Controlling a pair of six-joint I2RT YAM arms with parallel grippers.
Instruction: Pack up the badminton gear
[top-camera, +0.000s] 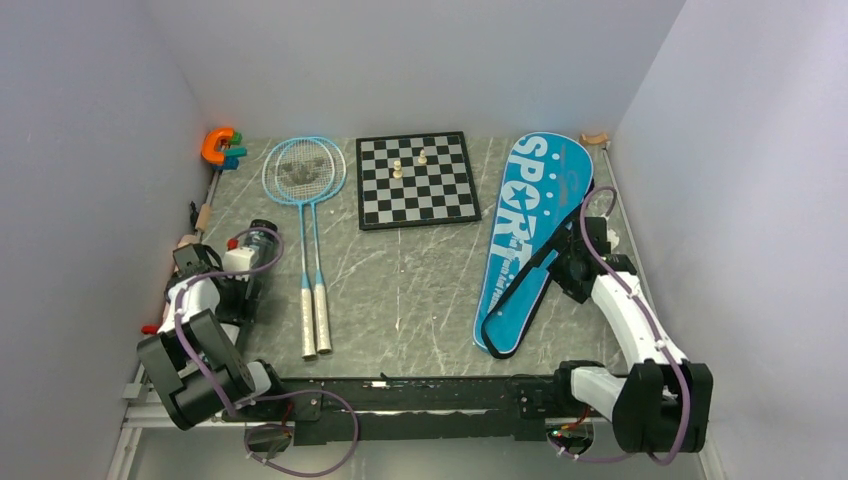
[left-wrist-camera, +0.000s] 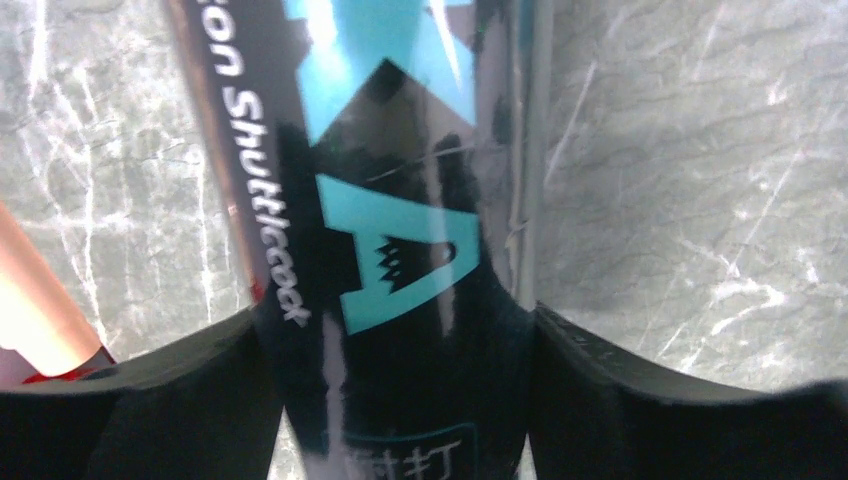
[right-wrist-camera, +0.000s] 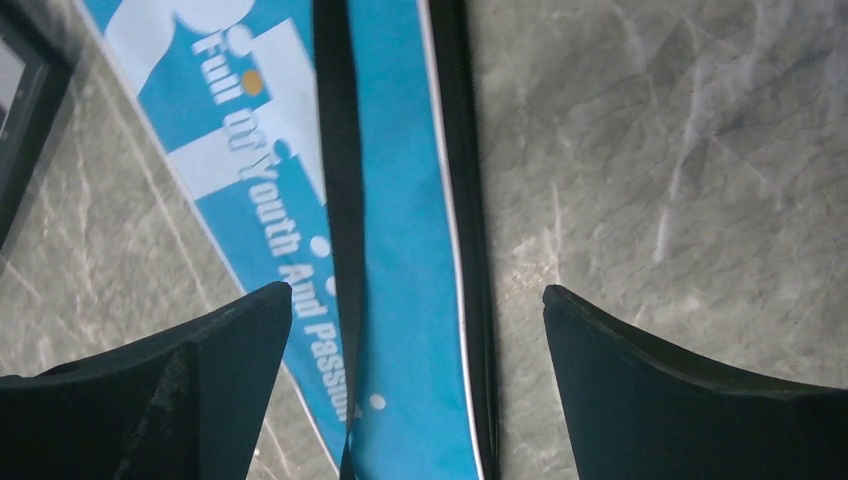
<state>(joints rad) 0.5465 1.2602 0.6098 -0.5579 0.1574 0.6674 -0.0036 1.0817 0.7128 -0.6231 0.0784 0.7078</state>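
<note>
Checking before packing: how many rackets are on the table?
2. The left racket and right racket lie side by side left of the chessboard, heads far, handles near. None seems hidden.

At the left gripper (left-wrist-camera: 395, 335), the tube (left-wrist-camera: 400, 200) is glossy black with turquoise shapes and white lettering. Under the right gripper (right-wrist-camera: 415, 300), the bag (right-wrist-camera: 400, 150) is bright blue with white lettering and a black strap, on the white-veined grey table (right-wrist-camera: 650, 150).
</note>
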